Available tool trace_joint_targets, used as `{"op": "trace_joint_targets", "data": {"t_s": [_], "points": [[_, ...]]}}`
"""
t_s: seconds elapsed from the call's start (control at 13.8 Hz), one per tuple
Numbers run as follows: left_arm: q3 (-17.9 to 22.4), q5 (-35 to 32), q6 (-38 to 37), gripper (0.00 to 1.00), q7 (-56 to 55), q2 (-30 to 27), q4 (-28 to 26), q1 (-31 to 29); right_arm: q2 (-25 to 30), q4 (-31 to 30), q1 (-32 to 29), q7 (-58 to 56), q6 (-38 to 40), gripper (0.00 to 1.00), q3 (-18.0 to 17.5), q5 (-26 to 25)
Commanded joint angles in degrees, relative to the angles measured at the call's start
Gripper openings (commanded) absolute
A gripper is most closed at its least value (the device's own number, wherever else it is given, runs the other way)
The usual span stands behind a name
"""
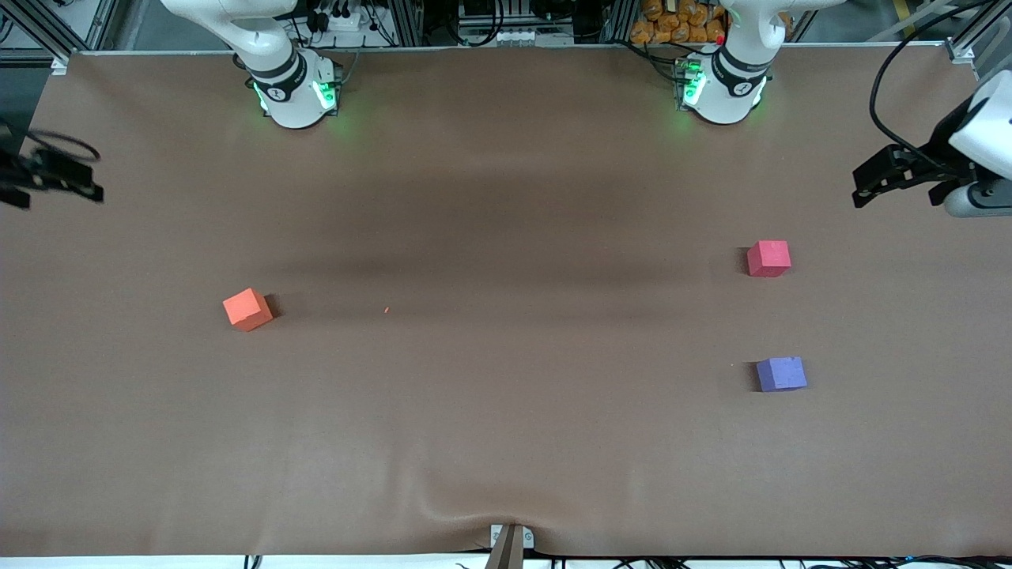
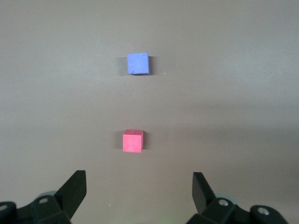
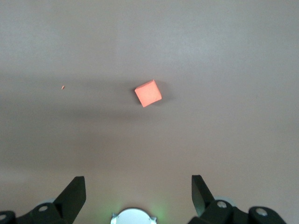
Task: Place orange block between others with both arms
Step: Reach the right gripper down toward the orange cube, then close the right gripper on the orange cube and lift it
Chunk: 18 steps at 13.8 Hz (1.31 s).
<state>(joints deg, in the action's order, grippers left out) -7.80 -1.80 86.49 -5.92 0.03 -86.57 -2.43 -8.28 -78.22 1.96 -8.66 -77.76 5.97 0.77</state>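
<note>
The orange block (image 1: 247, 308) (image 3: 148, 93) lies alone on the brown table toward the right arm's end. Toward the left arm's end lie the red-pink cube (image 1: 768, 258) (image 2: 132, 141) and the purple-blue cube (image 1: 781, 374) (image 2: 138, 63), the purple-blue one nearer the front camera, with a gap of bare table between them. My left gripper (image 1: 866, 190) (image 2: 139, 189) hangs open and empty, high at the left arm's end of the table. My right gripper (image 1: 59, 180) (image 3: 138, 189) hangs open and empty, high at the right arm's end.
The brown cloth (image 1: 506, 427) covers the whole table. A tiny orange crumb (image 1: 387, 310) lies beside the orange block toward the middle. The two arm bases (image 1: 296, 95) (image 1: 723, 91) stand along the table's edge farthest from the front camera.
</note>
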Motion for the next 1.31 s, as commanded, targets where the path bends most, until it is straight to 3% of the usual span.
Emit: {"op": "trace_joint_targets", "data": {"t_s": [0.0, 0.29, 0.58, 0.73, 1.24], "points": [[-0.46, 1.09, -1.59, 1.0, 1.34, -0.82, 0.44, -0.91, -3.39, -2.99, -0.73, -0.84, -4.67, 1.0, -0.52, 0.64], [-0.82, 1.09, -4.05, 1.0, 1.43, -1.08, 0.44, -0.73, -9.29, -8.07, -0.56, -0.92, -14.94, 1.0, -0.61, 0.73], [-0.99, 1.09, -4.75, 1.0, 1.26, -1.26, 0.52, -0.73, -12.54, -17.92, -0.29, -2.58, -26.19, 1.0, -0.7, 0.73], [-1.17, 1.09, -4.75, 1.0, 0.03, -1.26, 1.4, -0.56, -16.14, -19.33, -0.47, -6.53, -30.33, 1.0, -0.7, 0.73], [-1.78, 1.18, -5.19, 1.0, 0.47, -1.17, 2.37, -0.56, -25.2, -19.43, -0.29, -16.73, -33.85, 1.0, -0.79, 0.81]]}}
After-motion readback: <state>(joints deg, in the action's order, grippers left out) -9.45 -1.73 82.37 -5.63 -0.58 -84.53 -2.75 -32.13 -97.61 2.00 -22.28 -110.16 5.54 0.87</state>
